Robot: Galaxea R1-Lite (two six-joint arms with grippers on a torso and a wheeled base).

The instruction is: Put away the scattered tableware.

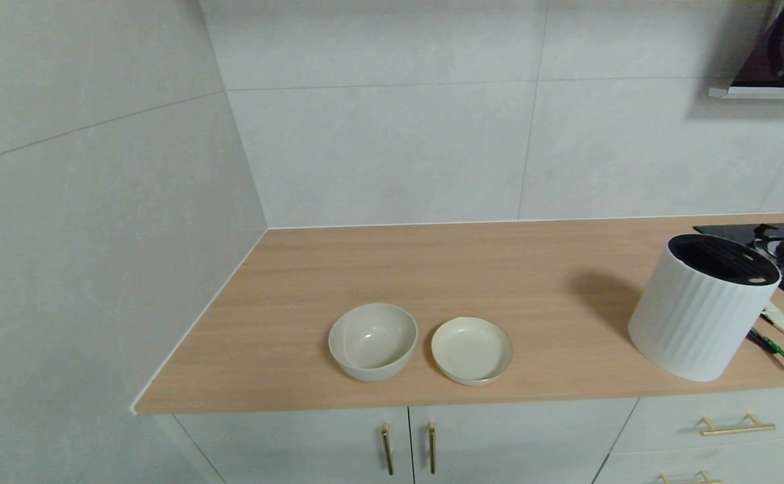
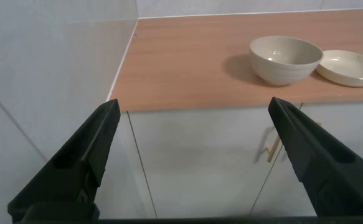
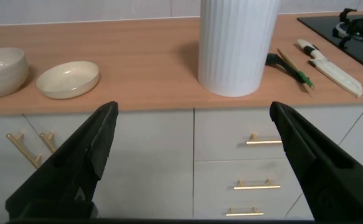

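bowl (image 1: 372,340), dish (image 1: 471,349) near counter (image 1: 378,269) edge | likely ceramic: rigid, smooth, breakable; pinch rim | left gripper (image 2: 192,104), right gripper (image 3: 192,107) both spread, empty

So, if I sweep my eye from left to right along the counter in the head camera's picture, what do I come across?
Deep bowl → shallow dish → tall white ribbed container → utensils lying on the counter just past it.
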